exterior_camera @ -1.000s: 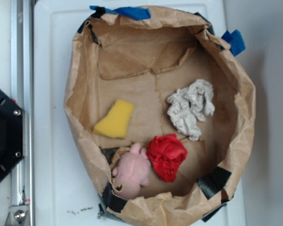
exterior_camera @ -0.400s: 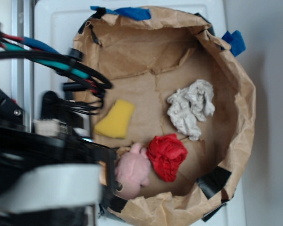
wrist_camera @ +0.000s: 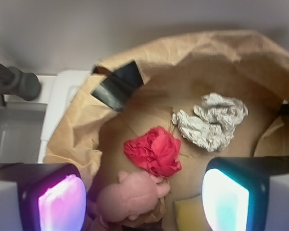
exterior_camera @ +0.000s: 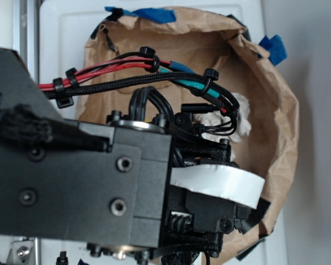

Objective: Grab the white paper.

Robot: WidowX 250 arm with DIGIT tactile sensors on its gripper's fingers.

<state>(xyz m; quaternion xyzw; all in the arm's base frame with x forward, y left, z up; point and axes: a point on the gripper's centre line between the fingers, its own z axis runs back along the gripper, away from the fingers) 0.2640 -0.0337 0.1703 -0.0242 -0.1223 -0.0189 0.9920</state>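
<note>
- Nearest in the wrist view, the tool (wrist_camera: 144, 192) shows two glowing pads, one pink (wrist_camera: 60, 202) and one teal (wrist_camera: 225, 199), spread wide apart and pinching nothing.
- Between the pads lie a pink plush toy (wrist_camera: 130, 197) and a corner of a yellow sponge (wrist_camera: 190, 214).
- Just past the toy sits a red cloth ball (wrist_camera: 154, 150).
- The white paper (wrist_camera: 212, 120) lies beside the red ball, farther into the brown paper bag (wrist_camera: 86, 120), apart from the tool.
- Black tape (wrist_camera: 118, 86) patches the bag's far rim.
- In the exterior view the black arm (exterior_camera: 83, 182) with a white tape band (exterior_camera: 218, 185) hides the toy, ball and sponge; only a bit of paper (exterior_camera: 244, 113) shows.
- That view alone shows blue tape (exterior_camera: 154, 14).
- No writing is legible.
</note>
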